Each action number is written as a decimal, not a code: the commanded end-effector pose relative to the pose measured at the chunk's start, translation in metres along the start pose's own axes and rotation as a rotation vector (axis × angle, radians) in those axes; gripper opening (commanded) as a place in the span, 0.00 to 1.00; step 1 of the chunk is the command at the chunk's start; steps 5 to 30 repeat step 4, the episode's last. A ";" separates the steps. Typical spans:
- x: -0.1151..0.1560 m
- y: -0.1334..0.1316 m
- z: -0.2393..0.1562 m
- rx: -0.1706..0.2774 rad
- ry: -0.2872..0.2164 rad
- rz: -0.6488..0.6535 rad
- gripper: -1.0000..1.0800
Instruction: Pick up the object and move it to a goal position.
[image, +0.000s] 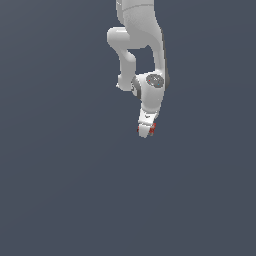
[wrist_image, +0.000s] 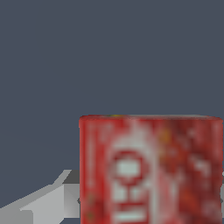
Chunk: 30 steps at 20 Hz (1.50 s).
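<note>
**K:** Under the arm's wrist in the exterior view, the gripper (image: 146, 131) points down toward 6 o'clock. Red shows on both sides of its tip, at about 3 and 9 o'clock of the fingers. That's the red block (image: 152, 128).

**M:** Held, or just behind it?

**K:** Held, as far as I can read it. Fingers are closed in on the red block, the gap between them is taken up by it, and red pokes out either side. Nothing under it but flat grey-blue background, so it's off any surface I can see.

**M:** Wrist view agree?

**K:** Yes. Red block (wrist_image: 151, 170) fills the 4 to 6 o'clock part of that frame, very close to the lens. Face is red with whitish label markings: a ring shape and some bar-like strokes below it, too blurred to read. Top edge looks level, sides upright.

**M:** See the fingers there?

**K:** One pale grey finger (wrist_image: 48, 202) at about 7 o'clock, running in to the block's side and meeting it. The other side is cut off by the frame edge, can't tell the contact there.

**M:** Arm pose?

**K:** Franka arm (image: 137, 45) comes in from 12 o'clock, elbows down, wrist link just above the hand. Block sits slightly past centre toward 3 o'clock in the exterior view.
</note>
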<state>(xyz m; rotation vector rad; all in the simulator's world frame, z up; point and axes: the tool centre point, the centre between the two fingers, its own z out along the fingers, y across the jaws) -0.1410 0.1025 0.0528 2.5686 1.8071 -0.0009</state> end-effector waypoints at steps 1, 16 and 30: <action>-0.001 -0.004 -0.002 0.000 0.000 0.000 0.00; -0.001 -0.005 -0.002 0.000 0.001 0.000 0.00; -0.001 -0.005 -0.002 0.000 0.001 0.000 0.00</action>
